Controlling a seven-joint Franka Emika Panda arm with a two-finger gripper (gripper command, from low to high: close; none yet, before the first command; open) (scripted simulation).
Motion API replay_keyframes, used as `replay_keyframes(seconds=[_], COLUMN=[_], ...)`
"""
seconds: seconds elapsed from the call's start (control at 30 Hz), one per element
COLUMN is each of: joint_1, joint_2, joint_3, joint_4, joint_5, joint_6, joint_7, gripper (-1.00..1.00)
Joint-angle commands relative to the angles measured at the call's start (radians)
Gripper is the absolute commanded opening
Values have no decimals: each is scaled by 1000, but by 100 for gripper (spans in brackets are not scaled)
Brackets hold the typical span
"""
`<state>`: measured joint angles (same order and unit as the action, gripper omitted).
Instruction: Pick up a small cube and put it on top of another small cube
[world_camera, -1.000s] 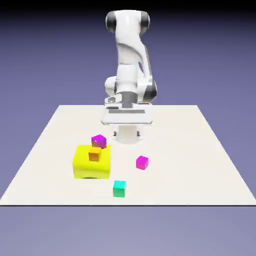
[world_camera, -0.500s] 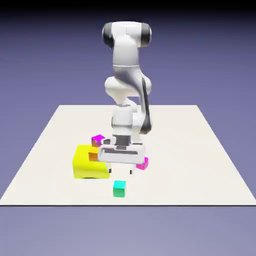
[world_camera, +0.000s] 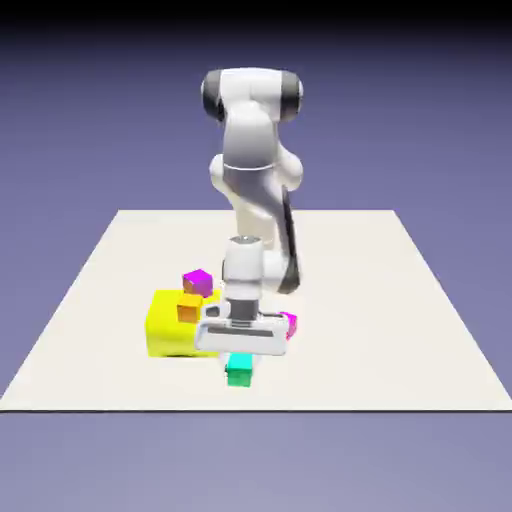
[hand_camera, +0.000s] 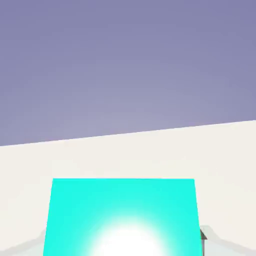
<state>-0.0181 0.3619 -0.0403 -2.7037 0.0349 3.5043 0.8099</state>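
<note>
Because meant for stacking, clasped in claw (world_camera: 240, 368) across opp. sides of teal cube (hand_camera: 122, 205), close to surface's (world_camera: 400, 360) near edge, exterior view's right of yellow block (world_camera: 180, 335), prob. for a level lift.

Small cube (world_camera: 239, 371): we see teal-green, plain-faced; bright turquoise up close, with a white glare
Big block (world_camera: 170, 330): we see plain, vivid yellow
Cube at the block's front (world_camera: 189, 308): we see plain orange
Cube behind it (world_camera: 199, 282): we see purple-magenta
Cube beside the claw (world_camera: 289, 324): we see bright magenta
Arm (world_camera: 250, 135): we see white, with dark grey joint caps
Bench (world_camera: 380, 340): we see plain off-white
Backdrop (world_camera: 400, 120): we see blue-violet, shading to black at the top
</note>
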Motion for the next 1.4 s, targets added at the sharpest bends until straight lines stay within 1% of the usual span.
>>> replay_keyframes(seconds=[0.0, 0.03, 0.1, 1.23, 1.3, 1.37], joint_1=[3, 7, 8, -11, -12, 22], joint_2=[-36, -72, -81, -1268, -1296, -1240], joint_3=[-2, -5, -6, -821, -840, -883], joint_4=[-20, -39, -44, -210, -213, -241], joint_5=[4, 7, 7, -304, -311, -318], joint_6=[-17, -33, -37, -1327, -1357, -1270], joint_7=[-3, -5, -6, -1485, -1519, -1531], gripper=[-100, -100, -100, -100, -100, -100])
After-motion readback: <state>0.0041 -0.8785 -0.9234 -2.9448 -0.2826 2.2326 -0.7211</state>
